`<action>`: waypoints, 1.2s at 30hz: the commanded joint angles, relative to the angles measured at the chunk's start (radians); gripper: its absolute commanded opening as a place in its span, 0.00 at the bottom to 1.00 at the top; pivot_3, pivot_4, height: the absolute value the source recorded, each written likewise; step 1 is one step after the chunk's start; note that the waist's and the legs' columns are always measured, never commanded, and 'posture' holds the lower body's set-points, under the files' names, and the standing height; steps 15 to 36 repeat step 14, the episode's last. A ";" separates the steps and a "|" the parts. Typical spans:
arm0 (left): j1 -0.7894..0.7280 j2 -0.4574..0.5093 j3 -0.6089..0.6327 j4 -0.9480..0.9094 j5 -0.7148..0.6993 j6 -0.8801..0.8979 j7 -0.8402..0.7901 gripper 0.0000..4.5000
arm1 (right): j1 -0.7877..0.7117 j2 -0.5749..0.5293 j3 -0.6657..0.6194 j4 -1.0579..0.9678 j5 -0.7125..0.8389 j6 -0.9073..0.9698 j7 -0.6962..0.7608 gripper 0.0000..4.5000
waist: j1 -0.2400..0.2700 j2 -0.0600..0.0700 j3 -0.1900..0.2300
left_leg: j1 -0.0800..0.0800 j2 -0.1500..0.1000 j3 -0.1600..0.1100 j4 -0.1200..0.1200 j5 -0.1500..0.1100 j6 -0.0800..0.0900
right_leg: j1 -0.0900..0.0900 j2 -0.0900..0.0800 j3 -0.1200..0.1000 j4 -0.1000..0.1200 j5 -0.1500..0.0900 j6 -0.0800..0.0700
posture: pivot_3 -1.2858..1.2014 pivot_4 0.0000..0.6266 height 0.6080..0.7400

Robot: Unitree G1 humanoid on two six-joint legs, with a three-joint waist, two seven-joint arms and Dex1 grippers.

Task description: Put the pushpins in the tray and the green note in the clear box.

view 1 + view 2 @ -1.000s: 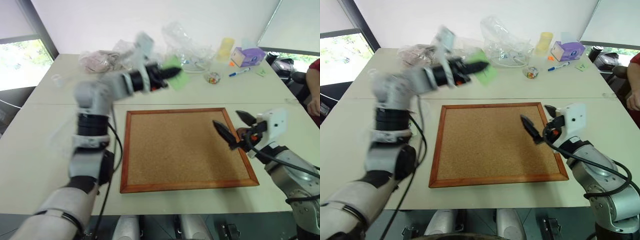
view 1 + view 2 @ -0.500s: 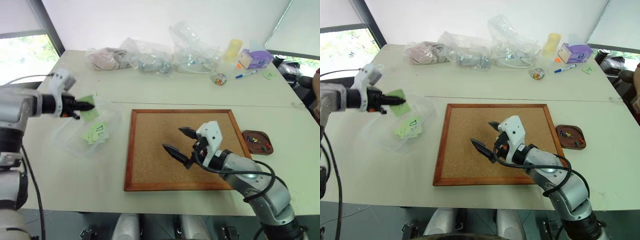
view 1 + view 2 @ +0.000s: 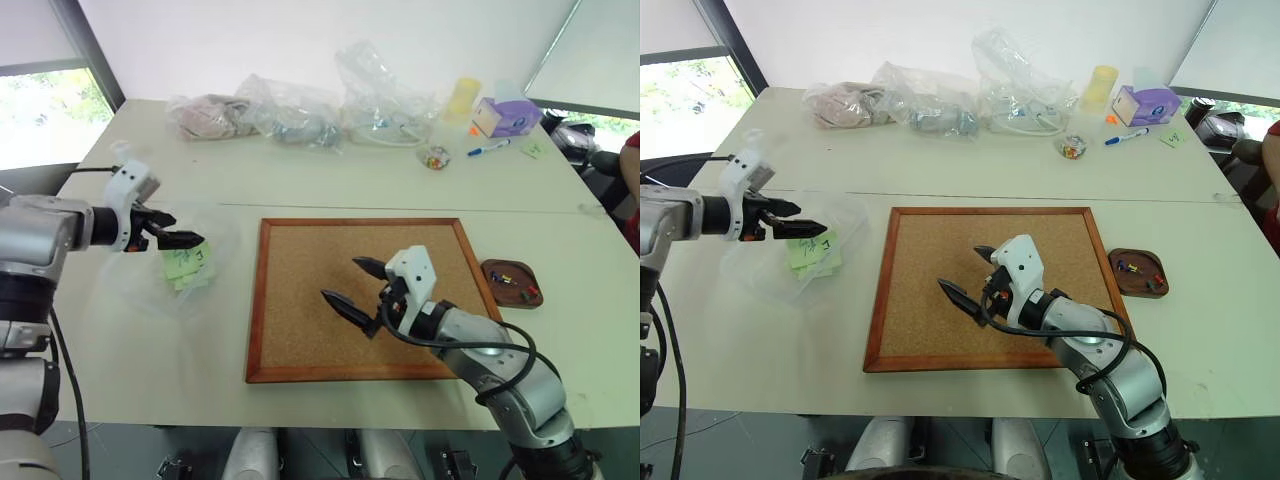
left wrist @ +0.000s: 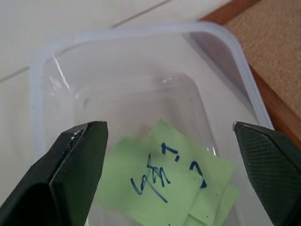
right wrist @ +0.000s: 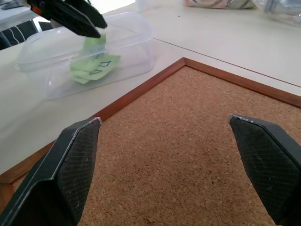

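The left hand (image 3: 182, 240) hangs over the clear box (image 3: 140, 290) with its fingers spread wide and nothing between them; in the left wrist view the green note (image 4: 162, 181) lies flat on the box's floor, straight ahead between the two open fingers, resting on other green notes. Seen from the head camera, that note sits at about 5 o'clock from the left fingertips, just below them, so the note looks delivered and the hand has only to lift clear of the box wall. The right hand (image 3: 356, 287) hovers over the cork board (image 3: 300, 330), also fully open and empty, pointing toward 10 o'clock across the board. The tray (image 3: 514, 283) rests on the worktop (image 3: 330, 185) just off the board's right edge, at roughly 3 o'clock from the right hand, with the pushpins (image 3: 512, 283) already lying in it. No loose pin is visible on the board, so I judge both parts of the task close to finished; the right arm is the nearer one should the tray need attention.
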 commanded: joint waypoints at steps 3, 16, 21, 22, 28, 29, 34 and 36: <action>-0.161 -0.044 0.124 -0.043 -0.082 -0.046 -0.012 0.99 | 0.020 0.012 -0.123 -0.021 0.012 -0.043 -0.022 1.00 | 0.008 0.000 0.000 | 0.000 -0.001 0.000 0.000 0.000 0.000 | 0.001 0.000 0.000 0.000 0.000 0.000 | 0.52 0.24 0.98; 0.052 -0.090 0.063 -0.449 -0.182 -0.011 -0.094 0.99 | 0.165 -0.065 -0.339 -0.120 0.086 0.037 -0.033 1.00 | -0.003 0.003 0.000 | 0.002 0.000 0.000 -0.001 0.001 -0.001 | 0.000 0.003 0.001 0.002 0.000 0.000 | 0.52 0.24 0.98; 0.052 -0.090 0.063 -0.449 -0.182 -0.011 -0.094 0.99 | 0.165 -0.065 -0.339 -0.120 0.086 0.037 -0.033 1.00 | -0.003 0.003 0.000 | 0.002 0.000 0.000 -0.001 0.001 -0.001 | 0.000 0.003 0.001 0.002 0.000 0.000 | 0.52 0.24 0.98; 0.052 -0.090 0.063 -0.449 -0.182 -0.011 -0.094 0.99 | 0.165 -0.065 -0.339 -0.120 0.086 0.037 -0.033 1.00 | -0.003 0.003 0.000 | 0.002 0.000 0.000 -0.001 0.001 -0.001 | 0.000 0.003 0.001 0.002 0.000 0.000 | 0.52 0.24 0.98; 0.052 -0.090 0.063 -0.449 -0.182 -0.011 -0.094 0.99 | 0.165 -0.065 -0.339 -0.120 0.086 0.037 -0.033 1.00 | -0.003 0.003 0.000 | 0.002 0.000 0.000 -0.001 0.001 -0.001 | 0.000 0.003 0.001 0.002 0.000 0.000 | 0.52 0.24 0.98; 0.052 -0.090 0.063 -0.449 -0.182 -0.011 -0.094 0.99 | 0.165 -0.065 -0.339 -0.120 0.086 0.037 -0.033 1.00 | -0.003 0.003 0.000 | 0.002 0.000 0.000 -0.001 0.001 -0.001 | 0.000 0.003 0.001 0.002 0.000 0.000 | 0.52 0.24 0.98; 0.052 -0.090 0.063 -0.449 -0.182 -0.011 -0.094 0.99 | 0.165 -0.065 -0.339 -0.120 0.086 0.037 -0.033 1.00 | -0.003 0.003 0.000 | 0.002 0.000 0.000 -0.001 0.001 -0.001 | 0.000 0.003 0.001 0.002 0.000 0.000 | 0.52 0.24 0.98; 0.052 -0.090 0.063 -0.449 -0.182 -0.011 -0.094 0.99 | 0.165 -0.065 -0.339 -0.120 0.086 0.037 -0.033 1.00 | -0.003 0.003 0.000 | 0.002 0.000 0.000 -0.001 0.001 -0.001 | 0.000 0.003 0.001 0.002 0.000 0.000 | 0.52 0.24 0.98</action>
